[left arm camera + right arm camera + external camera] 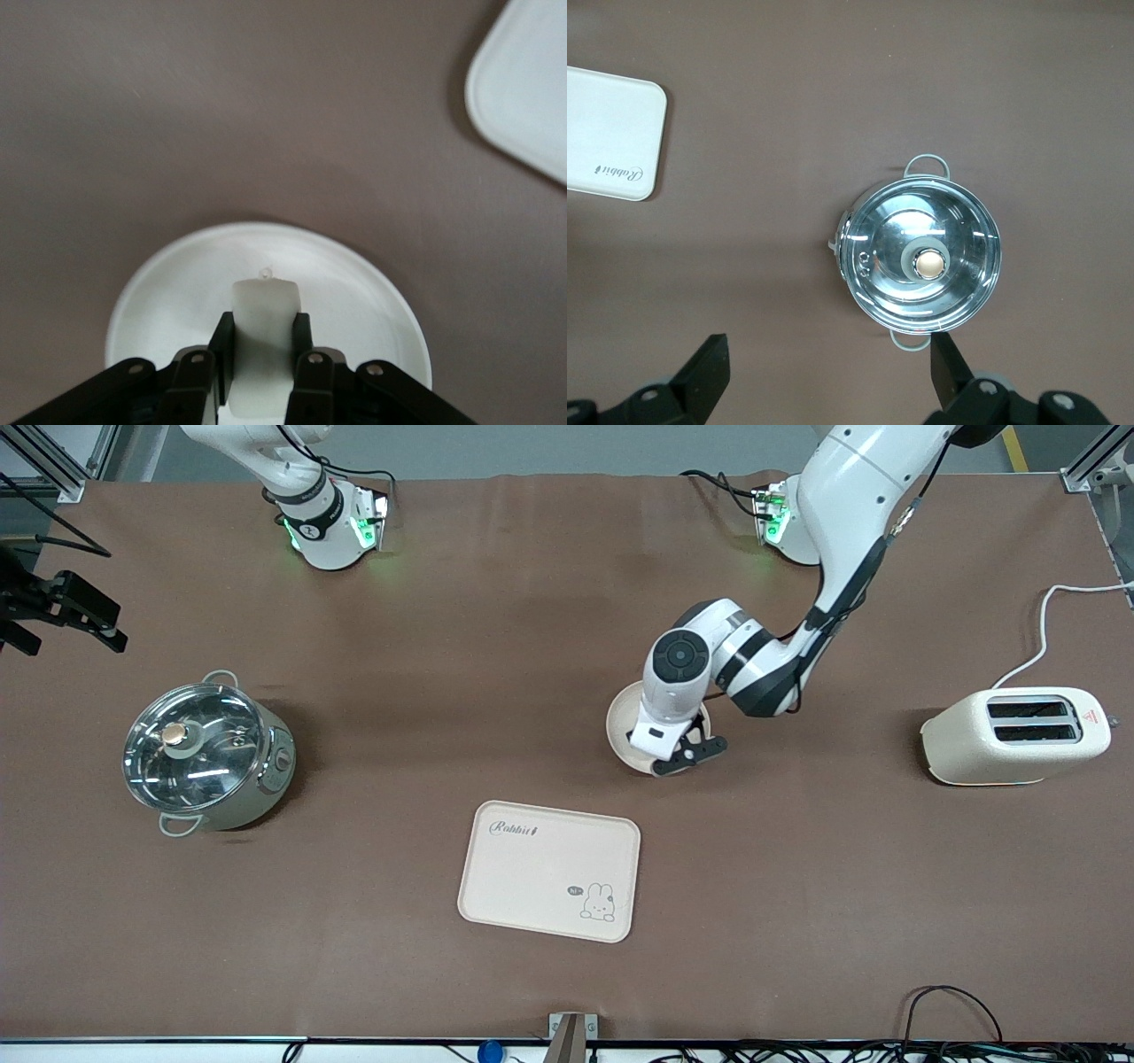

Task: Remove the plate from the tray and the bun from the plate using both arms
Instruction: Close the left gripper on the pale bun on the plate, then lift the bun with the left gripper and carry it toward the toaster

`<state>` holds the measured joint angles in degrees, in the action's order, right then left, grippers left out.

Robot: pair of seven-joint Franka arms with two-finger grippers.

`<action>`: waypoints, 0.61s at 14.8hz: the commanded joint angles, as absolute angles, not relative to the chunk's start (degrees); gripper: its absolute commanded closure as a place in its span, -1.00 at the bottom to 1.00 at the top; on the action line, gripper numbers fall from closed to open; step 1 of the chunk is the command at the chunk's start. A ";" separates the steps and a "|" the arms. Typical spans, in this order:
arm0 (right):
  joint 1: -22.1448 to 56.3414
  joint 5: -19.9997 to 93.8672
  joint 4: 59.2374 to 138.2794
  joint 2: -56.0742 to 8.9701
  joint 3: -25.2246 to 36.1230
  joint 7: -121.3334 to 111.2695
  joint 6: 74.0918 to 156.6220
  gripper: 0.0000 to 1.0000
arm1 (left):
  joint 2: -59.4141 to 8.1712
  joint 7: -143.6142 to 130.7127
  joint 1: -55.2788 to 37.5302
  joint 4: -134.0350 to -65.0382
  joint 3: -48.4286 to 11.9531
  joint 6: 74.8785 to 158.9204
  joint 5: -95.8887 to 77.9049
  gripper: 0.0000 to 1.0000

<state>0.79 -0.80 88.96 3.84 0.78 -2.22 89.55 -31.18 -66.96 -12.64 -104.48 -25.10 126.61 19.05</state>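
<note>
The round cream-white plate (622,731) lies on the brown table near the middle, toward the left arm's end. My left gripper (687,757) is low over the plate's rim nearest the front camera. In the left wrist view the plate (177,292) fills the lower part, and my left gripper (264,332) is shut on the white bun, over the plate. My right gripper (106,627) is open and empty, high over the table beside the pot; it also shows in the right wrist view (830,363). The bun shows in the left wrist view.
A steel pot with a glass lid (205,755) stands toward the right arm's end, also in the right wrist view (921,264). A rectangular cream rabbit tray (549,881) lies nearer the front camera than the plate. A cream toaster (1014,735) stands at the left arm's end.
</note>
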 commanded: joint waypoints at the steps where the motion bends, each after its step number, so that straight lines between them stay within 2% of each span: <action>1: 1.23 -1.93 88.42 3.60 0.70 -2.20 89.03 -1.00 | -28.58 -59.10 -8.45 -105.02 -25.57 122.62 17.84 0.41; 4: 1.23 -1.93 88.42 3.60 0.70 -2.20 88.95 -1.00 | -25.06 -48.63 -1.78 -108.71 -25.84 119.62 17.84 0.42; 9: 2.20 -1.93 88.33 3.60 0.62 -2.11 89.03 -1.00 | -25.83 -37.28 7.81 -110.39 -26.72 121.19 17.84 0.41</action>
